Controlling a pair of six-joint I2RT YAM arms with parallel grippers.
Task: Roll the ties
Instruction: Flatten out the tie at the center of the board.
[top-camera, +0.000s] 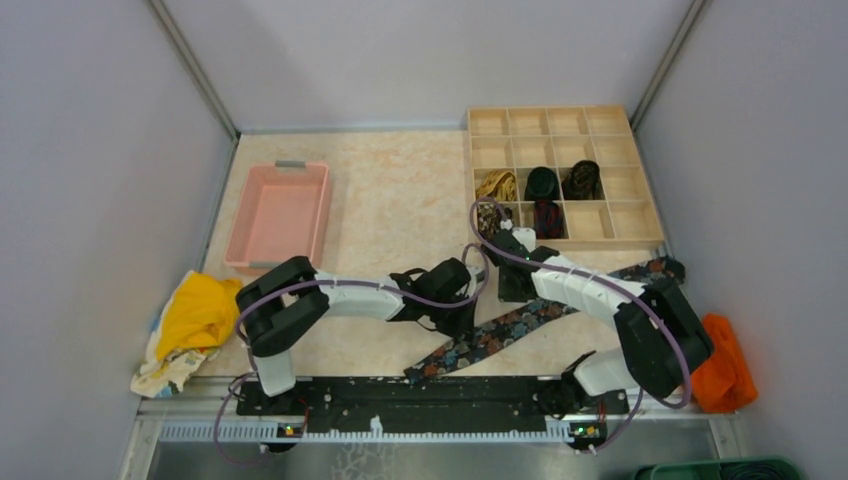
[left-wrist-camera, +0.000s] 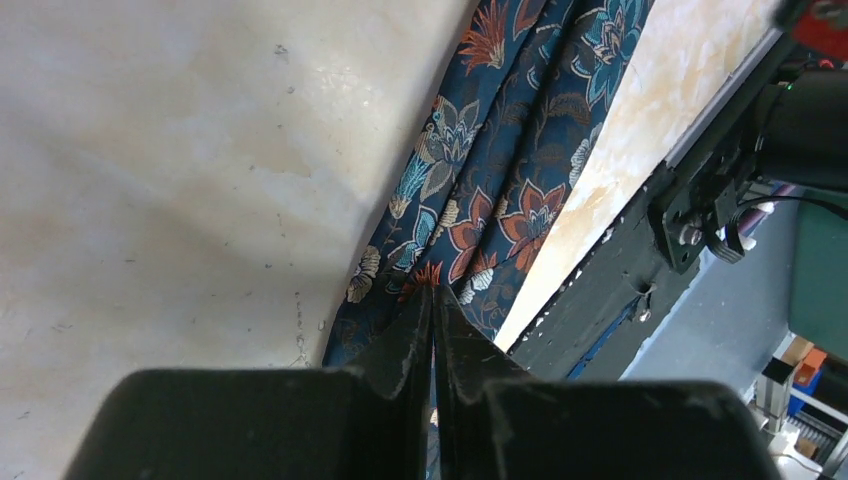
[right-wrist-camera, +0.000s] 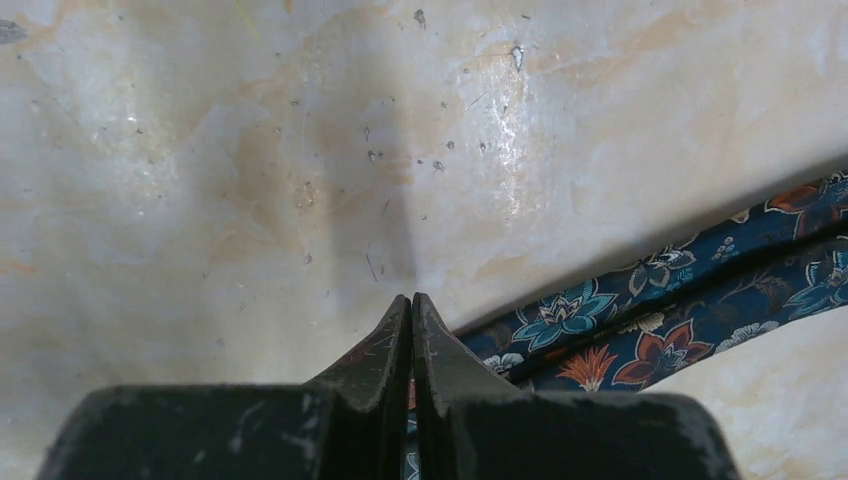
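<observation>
Floral tie (top-camera: 520, 322): lies flat and unrolled on the table (top-camera: 400, 200), slanting from near the mounting rail (top-camera: 430, 392) up towards the right wall, doubled lengthwise in both wrist views
Left gripper (left-wrist-camera: 434, 300): down on the tie near its lower end; fingers drawn to a thin slit with patterned fabric showing in it, so it looks to be pinching the cloth
Right gripper (right-wrist-camera: 412, 300): further up the strip, fingers pressed together at the tie's edge; a sliver of colour sits in the gap, but that is the tie showing behind them, and nothing is held
Rolled ties (top-camera: 542, 182): small coils already in compartments of the wooden box (top-camera: 640, 200)
Step, as I judge it: securing the strip before the first turn of the roll
Risk, slip: the right gripper has no hold yet, and the slick fabric may pull free once the roll is tensioned
Risk, skew: the two layers may shift apart, giving a crooked, loose coil
Risk, snag: the lower end lies just beside the rail and could catch under it
Risk, arms: both wrists work close together and their cables loop near the box
Around: pink tray (top-camera: 245, 215) at left; yellow cloth (top-camera: 195, 315) and orange cloth (top-camera: 725, 375) at the near corners, well apart from the tie
In the way: nothing lies on the strip besides the grippers
</observation>
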